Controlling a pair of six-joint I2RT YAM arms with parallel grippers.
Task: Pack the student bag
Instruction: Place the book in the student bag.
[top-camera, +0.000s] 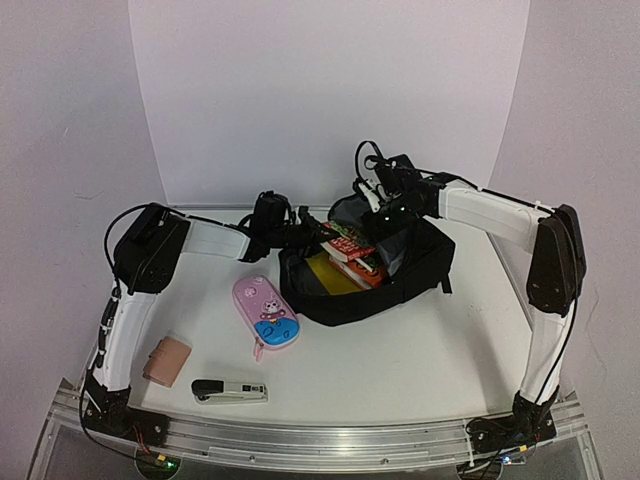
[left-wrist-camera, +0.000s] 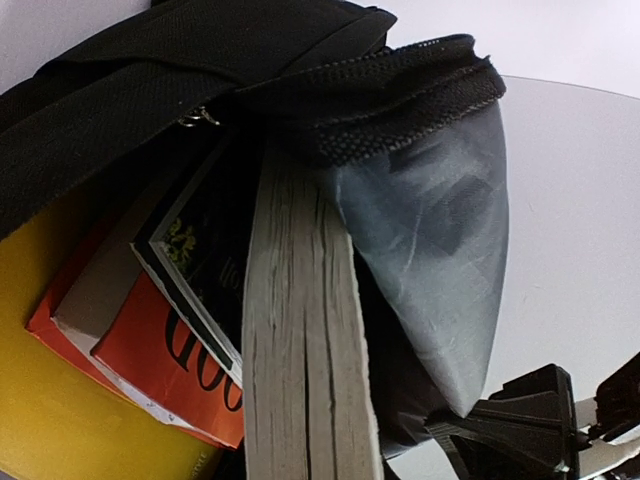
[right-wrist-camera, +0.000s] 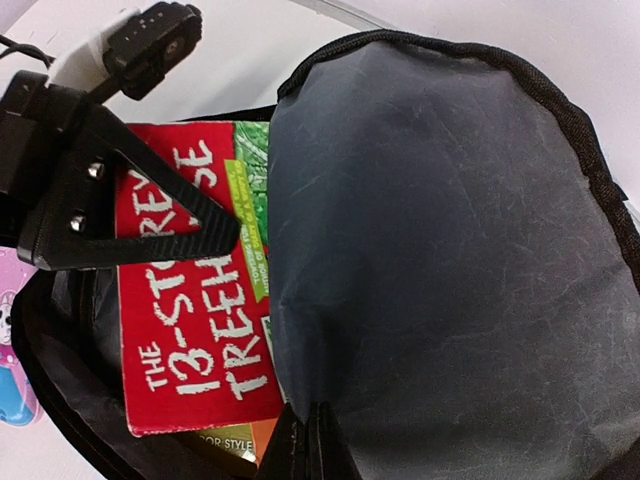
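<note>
The black student bag (top-camera: 410, 275) lies open at mid-table with its grey lining (right-wrist-camera: 440, 250) showing. My right gripper (top-camera: 385, 215) is shut on the edge of the lining flap (right-wrist-camera: 310, 450) and holds it up. It also shows in the left wrist view (left-wrist-camera: 530, 420). My left gripper (top-camera: 308, 233) is at the bag's mouth, its fingers around a red book (right-wrist-camera: 190, 330). One of its fingers (right-wrist-camera: 150, 235) lies on the cover. The book's page edge (left-wrist-camera: 300, 350) faces the left wrist camera. Other books (left-wrist-camera: 190, 350) and a yellow one (left-wrist-camera: 60, 420) lie inside.
A pink cartoon pencil case (top-camera: 265, 312) lies just left of the bag. A black stapler (top-camera: 230, 391) and a small tan pouch (top-camera: 166, 360) lie near the front left. White walls close in the table at the back and sides.
</note>
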